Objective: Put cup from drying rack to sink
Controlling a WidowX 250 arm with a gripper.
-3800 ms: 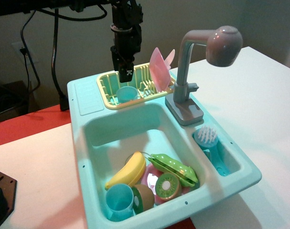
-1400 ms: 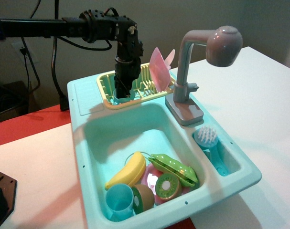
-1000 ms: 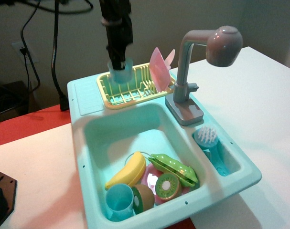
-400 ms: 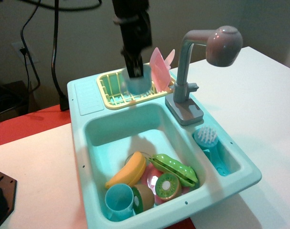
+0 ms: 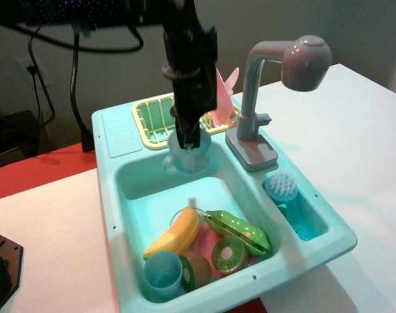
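Observation:
My gripper (image 5: 188, 138) is shut on the rim of the turquoise cup (image 5: 186, 155) and holds it upright in the air over the back of the sink basin (image 5: 136, 186). The cup's handle points left. The pale-yellow drying rack (image 5: 152, 117) stands behind it at the sink's back edge, with no cup in it; a pink plate (image 5: 222, 98) leans at its right end. The mint sink (image 5: 113, 215) has a grey faucet (image 5: 276, 78) at the right.
The front of the basin holds a banana (image 5: 175, 233), a pea pod (image 5: 240, 229), a kiwi half (image 5: 228, 254) and a lighter blue cup (image 5: 162, 277). A brush (image 5: 286, 190) lies in the small right compartment. Black cables hang at the back left.
The gripper went down into the rack, shut on the cup, lifted it out, then carried it forward and down over the basin. The rack stands without the cup.

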